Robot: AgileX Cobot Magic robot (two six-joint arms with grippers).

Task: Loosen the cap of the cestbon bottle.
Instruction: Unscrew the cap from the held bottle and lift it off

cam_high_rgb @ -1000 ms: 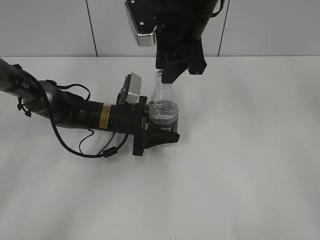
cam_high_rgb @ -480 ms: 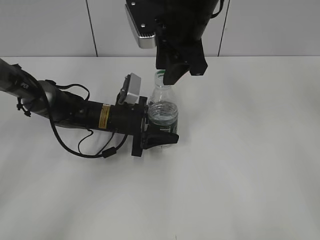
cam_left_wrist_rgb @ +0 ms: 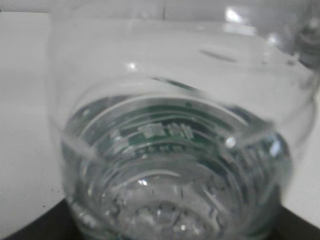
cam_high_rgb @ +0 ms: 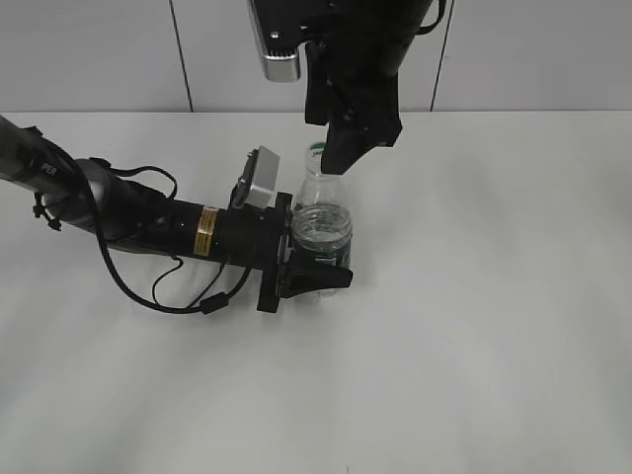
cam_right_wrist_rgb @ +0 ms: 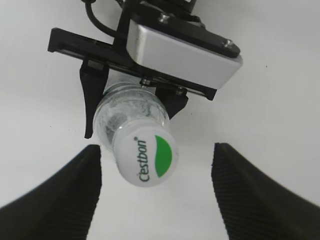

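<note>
The cestbon bottle [cam_high_rgb: 321,222] stands upright on the white table, clear with a dark green label [cam_left_wrist_rgb: 170,132]. My left gripper [cam_high_rgb: 318,259] lies level and is shut on the bottle's lower body; its black fingers [cam_right_wrist_rgb: 91,102] flank the bottle in the right wrist view. The white cap [cam_right_wrist_rgb: 146,159], with its green half-circle, sits on the neck. My right gripper [cam_right_wrist_rgb: 156,167] hangs just above the cap, open, and each ribbed finger [cam_right_wrist_rgb: 75,190] stands well clear of the cap's sides. In the exterior view only a sliver of the cap [cam_high_rgb: 317,149] shows beside the right gripper [cam_high_rgb: 341,150].
The left arm and its looping cables [cam_high_rgb: 178,286] stretch across the table's left side. The silver left wrist camera [cam_right_wrist_rgb: 182,50] sits to the left of the bottle's neck. A grey panelled wall [cam_high_rgb: 99,49] runs behind the table's far edge.
The right gripper's jaws have spread away from the cap, uncovering part of the cap. The left gripper and bottle have stayed put.
</note>
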